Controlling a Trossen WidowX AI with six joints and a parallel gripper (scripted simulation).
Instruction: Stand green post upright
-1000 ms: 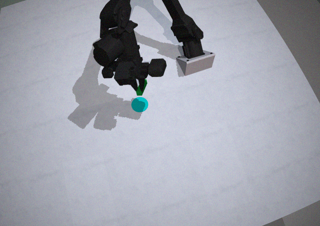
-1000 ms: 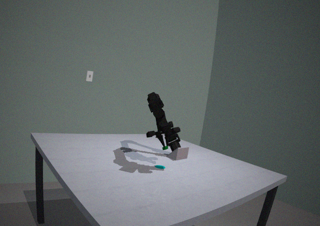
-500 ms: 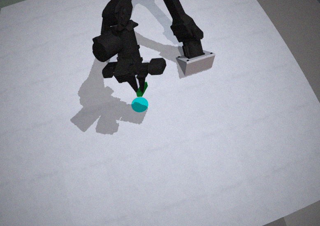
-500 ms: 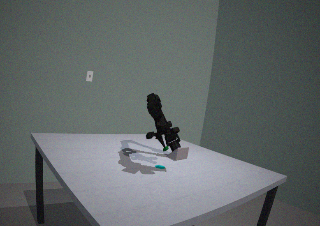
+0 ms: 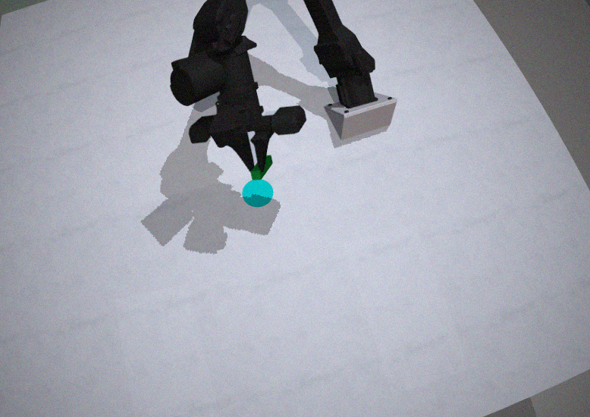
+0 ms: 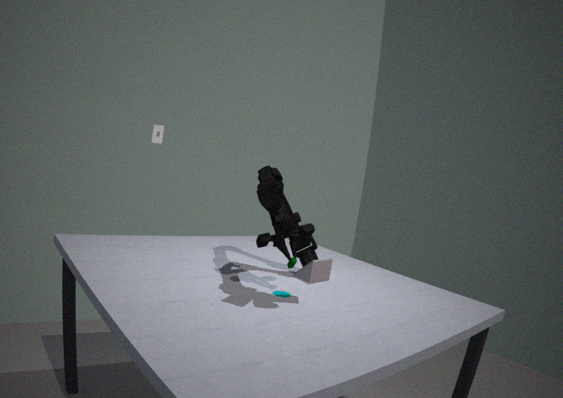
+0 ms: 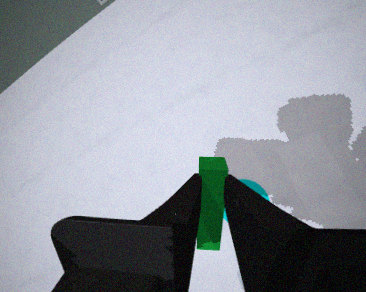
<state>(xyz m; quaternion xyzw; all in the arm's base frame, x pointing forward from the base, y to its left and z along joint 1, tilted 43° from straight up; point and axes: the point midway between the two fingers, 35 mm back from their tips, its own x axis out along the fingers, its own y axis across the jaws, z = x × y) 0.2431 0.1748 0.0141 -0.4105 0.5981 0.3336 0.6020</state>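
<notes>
Arm is leaning forward over the table (image 5: 428,283); gripper (image 5: 255,164) is grasping the green post (image 5: 262,165), raised above the cyan circle (image 5: 257,192).

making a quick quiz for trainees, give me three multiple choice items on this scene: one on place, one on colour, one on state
1. Where is the green post?
A. lying on the table
B. held above the table, near the cyan circle
C. standing inside the circle

2. What colour is the arm's base block?
A. light grey
B. red
C. yellow

3. What state is the claw in?
A. wide open
B. shut on nothing
C. shut on the green post

Answers:
1 B, the exterior view shows the post in the air, off the cyan circle.
2 A, the top view shows a pale grey block.
3 C, the wrist view shows both fingers pressing the post's sides.
</notes>
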